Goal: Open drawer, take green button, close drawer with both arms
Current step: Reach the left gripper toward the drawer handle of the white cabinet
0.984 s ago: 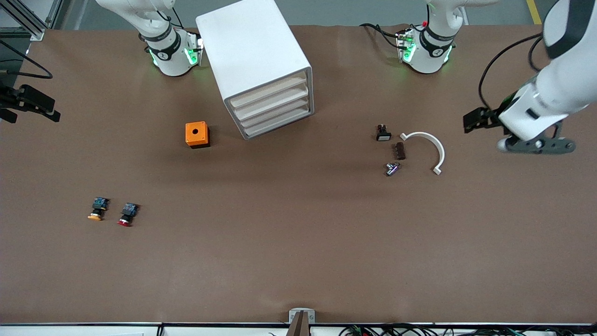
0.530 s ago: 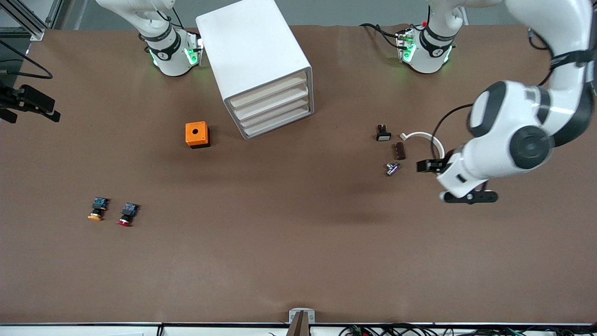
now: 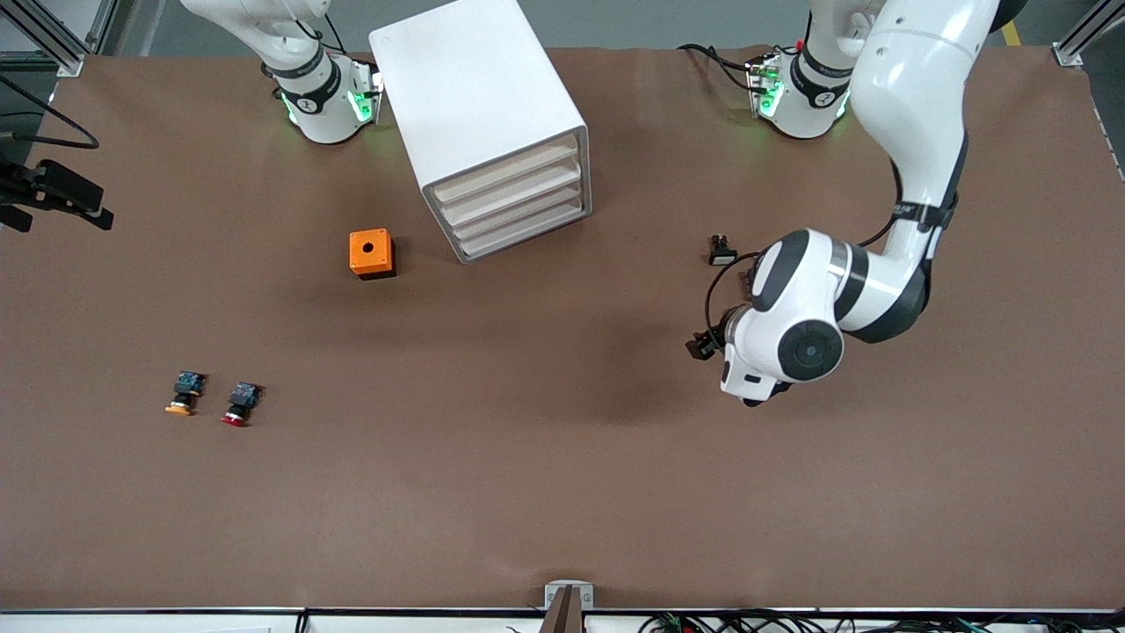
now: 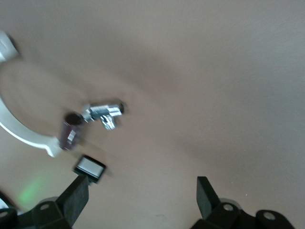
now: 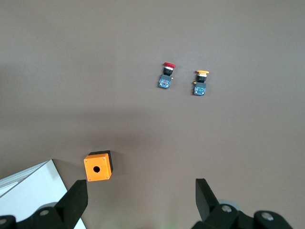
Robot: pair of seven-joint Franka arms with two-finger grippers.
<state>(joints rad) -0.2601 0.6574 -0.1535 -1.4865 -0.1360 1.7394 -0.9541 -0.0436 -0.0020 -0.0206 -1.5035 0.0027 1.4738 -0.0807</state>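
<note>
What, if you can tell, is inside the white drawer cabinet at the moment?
Nothing can be seen inside: the white drawer cabinet has all its drawers shut, so their contents are hidden. No green-capped button shows anywhere on the table.

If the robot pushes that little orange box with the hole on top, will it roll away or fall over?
Probably neither. The orange box is a squat cube sitting flat on the table, so it should slide, not roll or tip. It looks like stiff plastic, likely light for its size. Its smooth sides may be slippery to pinch.
</note>
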